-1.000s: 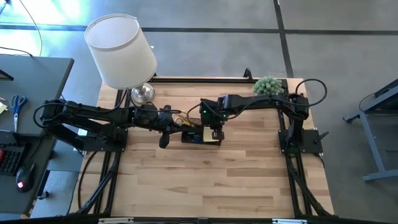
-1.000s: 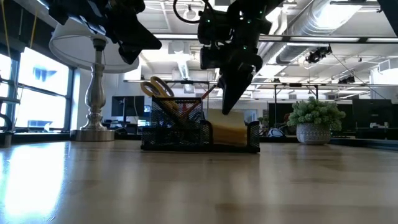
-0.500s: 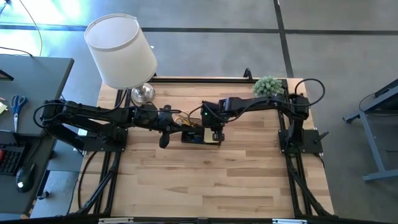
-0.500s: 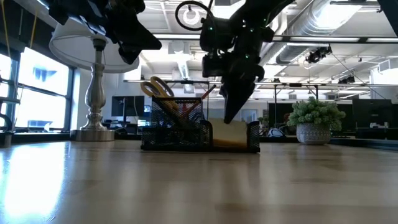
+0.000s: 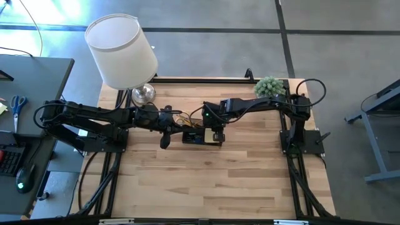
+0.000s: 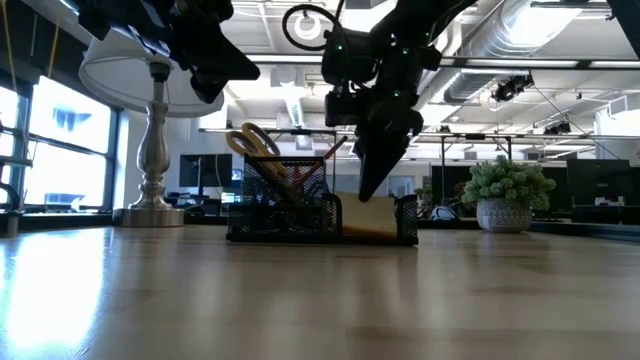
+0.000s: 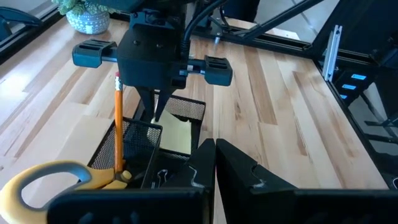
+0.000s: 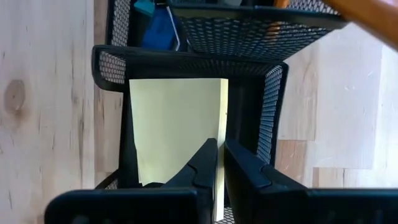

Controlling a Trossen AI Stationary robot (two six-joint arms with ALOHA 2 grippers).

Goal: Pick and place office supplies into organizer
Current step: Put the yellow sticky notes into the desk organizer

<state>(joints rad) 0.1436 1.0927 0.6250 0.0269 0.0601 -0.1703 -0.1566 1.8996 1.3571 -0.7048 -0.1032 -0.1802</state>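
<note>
While the right end effector (image 8: 219, 163) opens slightly over the yellow sticky-note pad (image 8: 174, 124) in the organizer (image 6: 322, 212), its edge may lift; left end effector (image 7: 214, 163) waits together.

Scissors (image 7: 46, 180) blades hidden inside organizer (image 7: 134, 152); pencil (image 8: 367, 12) cropped.

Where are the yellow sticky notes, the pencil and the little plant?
yellow sticky notes (image 8: 174, 127): right wrist view, middle of the top sheet.
pencil (image 7: 117, 124): left wrist view, middle of its shaft.
little plant (image 5: 270, 85): high view, its leafy top.
</note>
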